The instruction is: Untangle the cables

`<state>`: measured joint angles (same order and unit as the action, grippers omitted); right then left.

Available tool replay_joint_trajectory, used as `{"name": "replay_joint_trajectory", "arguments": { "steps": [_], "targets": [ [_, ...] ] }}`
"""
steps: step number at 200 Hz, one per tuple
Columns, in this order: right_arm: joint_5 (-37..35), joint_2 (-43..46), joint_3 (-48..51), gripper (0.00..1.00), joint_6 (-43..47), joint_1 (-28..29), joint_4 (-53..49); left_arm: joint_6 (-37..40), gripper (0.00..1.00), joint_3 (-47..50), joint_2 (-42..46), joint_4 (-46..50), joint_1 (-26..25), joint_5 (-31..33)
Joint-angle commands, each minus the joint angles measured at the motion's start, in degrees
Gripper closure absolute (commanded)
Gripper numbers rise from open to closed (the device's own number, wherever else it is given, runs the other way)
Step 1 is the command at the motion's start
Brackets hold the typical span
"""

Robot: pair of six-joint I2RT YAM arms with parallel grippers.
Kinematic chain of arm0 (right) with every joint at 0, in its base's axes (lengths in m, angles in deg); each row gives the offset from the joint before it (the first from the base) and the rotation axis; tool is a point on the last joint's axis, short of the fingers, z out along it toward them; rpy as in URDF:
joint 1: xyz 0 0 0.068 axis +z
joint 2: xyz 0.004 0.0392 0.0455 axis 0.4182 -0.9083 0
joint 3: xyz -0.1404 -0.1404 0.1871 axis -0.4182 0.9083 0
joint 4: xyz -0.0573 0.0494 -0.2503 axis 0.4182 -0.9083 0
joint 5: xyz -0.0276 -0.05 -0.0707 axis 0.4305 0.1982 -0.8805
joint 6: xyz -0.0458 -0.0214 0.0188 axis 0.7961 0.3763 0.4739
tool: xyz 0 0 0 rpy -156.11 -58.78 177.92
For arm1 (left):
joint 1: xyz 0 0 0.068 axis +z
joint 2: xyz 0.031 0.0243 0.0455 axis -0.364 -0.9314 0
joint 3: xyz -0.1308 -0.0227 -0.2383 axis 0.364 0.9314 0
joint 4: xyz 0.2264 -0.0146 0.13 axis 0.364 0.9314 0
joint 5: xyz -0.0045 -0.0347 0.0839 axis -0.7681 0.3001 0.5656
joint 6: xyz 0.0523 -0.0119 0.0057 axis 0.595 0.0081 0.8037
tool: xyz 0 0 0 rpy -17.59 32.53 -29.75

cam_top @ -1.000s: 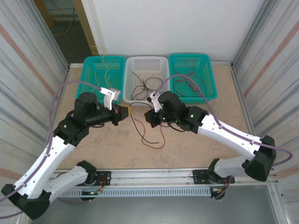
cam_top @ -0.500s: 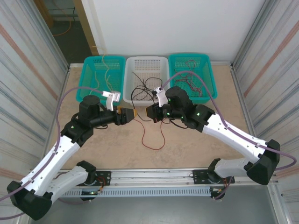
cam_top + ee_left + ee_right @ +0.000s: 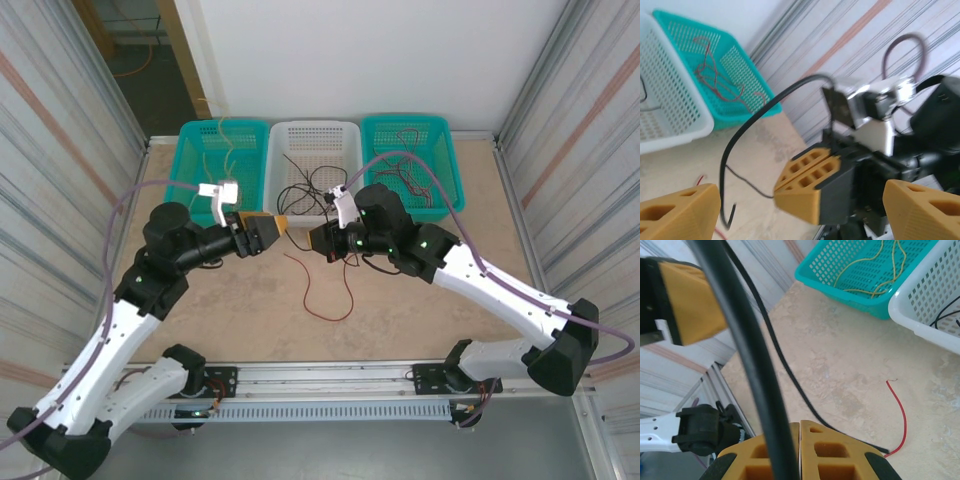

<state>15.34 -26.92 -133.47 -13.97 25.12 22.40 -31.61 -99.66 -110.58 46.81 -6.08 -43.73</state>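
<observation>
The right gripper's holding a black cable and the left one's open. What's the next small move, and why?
Probably the right gripper should carry the black cable over to the white basket, which holds other black cables. Its jaws are shut on it, the left gripper stands open, and the red cable lies on the table.

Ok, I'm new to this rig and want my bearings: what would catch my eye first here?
The two hands nearly meet mid-table: the right hand shut on a black cable, the left hand open facing it. Behind them, a white basket sits between a left teal basket and a right teal basket at the far edge; a red cable lies loose on the table.
</observation>
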Motion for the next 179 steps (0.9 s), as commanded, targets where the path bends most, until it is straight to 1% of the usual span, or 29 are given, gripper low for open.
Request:
{"name": "replay_joint_trajectory", "arguments": {
  "steps": [1,18,36,62,89,111,132,145,165,179],
  "targets": [
    [0.20,-1.10,-2.17,1.00,-1.60,-0.21,0.74,-4.93,0.15,-2.21,1.14,-3.32,0.18,1.35],
    [-1.09,-1.45,-2.93,1.00,-1.53,0.32,0.23,-7.42,0.19,-4.02,-0.92,-4.02,0.15,-1.71],
    [-1.19,-2.00,-3.35,1.00,-1.43,0.76,0.27,-10.72,0.21,-3.80,-3.34,-7.12,0.04,-4.96],
    [-1.22,-3.42,-4.57,1.00,-0.96,1.90,0.69,-14.55,0.21,-1.11,-6.26,-11.01,-0.22,-3.67],
    [-2.64,-4.96,-6.39,1.00,-0.07,3.51,-0.72,-16.84,0.20,-1.30,-8.61,-13.61,-0.18,-3.17],
    [-2.79,-5.59,-6.61,1.00,0.41,4.61,-1.46,-17.64,0.21,-2.06,-9.32,-13.37,-0.18,-1.98],
    [-2.87,-5.72,-6.07,1.00,0.50,5.47,-1.34,-17.60,0.23,-2.02,-8.97,-12.83,0.06,-0.83],
    [-2.95,-5.82,-5.86,1.00,0.50,5.85,-1.32,-18.18,0.30,-1.37,-8.54,-12.94,0.49,-0.60],
    [-3.23,-5.91,-5.37,1.00,0.05,6.22,-1.10,-21.07,0.49,-0.02,-7.97,-13.81,2.58,-1.21],
    [-3.15,-5.95,-5.05,1.00,-0.03,6.40,-0.97,-23.00,0.59,1.05,-7.81,-15.32,4.15,-2.27]
  ]
}}
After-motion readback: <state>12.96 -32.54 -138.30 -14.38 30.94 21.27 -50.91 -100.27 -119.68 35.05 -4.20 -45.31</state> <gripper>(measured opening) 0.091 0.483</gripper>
